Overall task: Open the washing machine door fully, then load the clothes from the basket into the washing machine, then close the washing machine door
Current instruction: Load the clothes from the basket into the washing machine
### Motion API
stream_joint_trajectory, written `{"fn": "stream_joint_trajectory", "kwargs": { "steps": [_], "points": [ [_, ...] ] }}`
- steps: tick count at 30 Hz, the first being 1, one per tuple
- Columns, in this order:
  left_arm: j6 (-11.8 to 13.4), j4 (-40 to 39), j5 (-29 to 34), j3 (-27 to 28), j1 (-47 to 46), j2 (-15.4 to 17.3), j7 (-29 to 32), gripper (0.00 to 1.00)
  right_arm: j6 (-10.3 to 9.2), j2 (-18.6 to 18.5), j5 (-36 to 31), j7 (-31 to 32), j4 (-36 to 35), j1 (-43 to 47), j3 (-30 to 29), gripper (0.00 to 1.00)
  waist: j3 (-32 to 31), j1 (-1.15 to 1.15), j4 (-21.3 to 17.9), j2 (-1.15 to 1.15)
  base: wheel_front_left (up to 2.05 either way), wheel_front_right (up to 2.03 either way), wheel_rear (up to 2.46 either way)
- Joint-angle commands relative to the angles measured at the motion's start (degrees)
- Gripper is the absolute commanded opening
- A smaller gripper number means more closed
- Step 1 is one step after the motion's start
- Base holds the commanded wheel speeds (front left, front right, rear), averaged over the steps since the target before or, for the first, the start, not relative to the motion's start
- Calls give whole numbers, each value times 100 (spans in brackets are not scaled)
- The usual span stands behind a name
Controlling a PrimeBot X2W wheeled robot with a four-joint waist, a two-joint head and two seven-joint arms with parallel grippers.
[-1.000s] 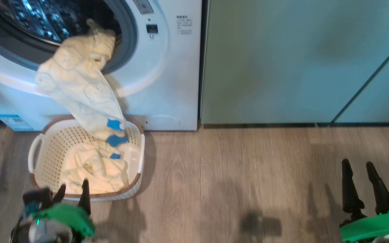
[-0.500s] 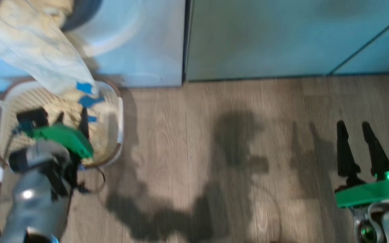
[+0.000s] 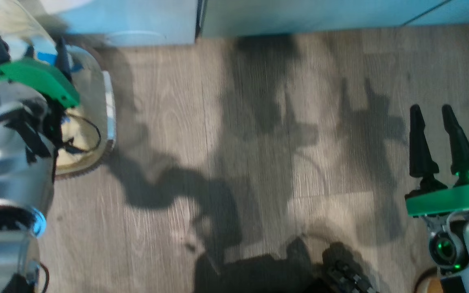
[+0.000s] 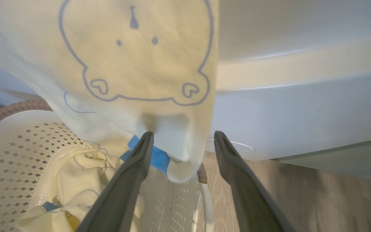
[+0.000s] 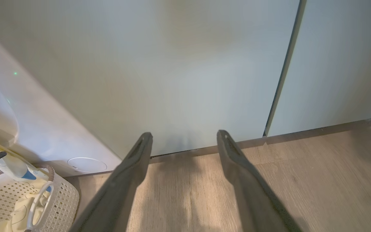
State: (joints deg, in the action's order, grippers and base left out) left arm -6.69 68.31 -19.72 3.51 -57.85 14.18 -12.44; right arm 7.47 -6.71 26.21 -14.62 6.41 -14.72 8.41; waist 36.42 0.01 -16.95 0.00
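Hanging down the front of the white washing machine (image 4: pixel 301 106), the pale yellow clothes (image 4: pixel 134 64) show a blue-outlined bear face, and their lower end, partly blue, dangles over the basket (image 4: pixel 18 141). The left gripper (image 4: pixel 184 133) has its jaws spread wide with the cloth's tip between the fingers; whether it touches them I cannot tell. The right gripper (image 5: pixel 185 132) is spread wide too, holding nothing, above the wooden floor (image 5: pixel 301 180). In the cream perforated basket lies more crumpled yellow cloth
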Motion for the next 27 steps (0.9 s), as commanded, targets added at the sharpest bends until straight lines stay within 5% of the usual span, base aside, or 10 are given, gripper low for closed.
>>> {"fn": "stream_joint_trajectory", "kwargs": {
  "steps": [1,10,27],
  "points": [
    [104,-5,-15,106,-124,307,-23,100,2,-69,26,-38,-186,-28,119,100,241,-1,-61,0,0,0,0],
    [576,287,-166,293,-754,602,-132,100,2,-68,44,-38,-223,-260,232,100,645,-1,-98,0,0,0,0],
    [712,387,-263,350,-1235,920,-246,100,2,-112,46,-38,-198,-400,262,100,929,-1,-85,0,0,0,0]
  ]
}}
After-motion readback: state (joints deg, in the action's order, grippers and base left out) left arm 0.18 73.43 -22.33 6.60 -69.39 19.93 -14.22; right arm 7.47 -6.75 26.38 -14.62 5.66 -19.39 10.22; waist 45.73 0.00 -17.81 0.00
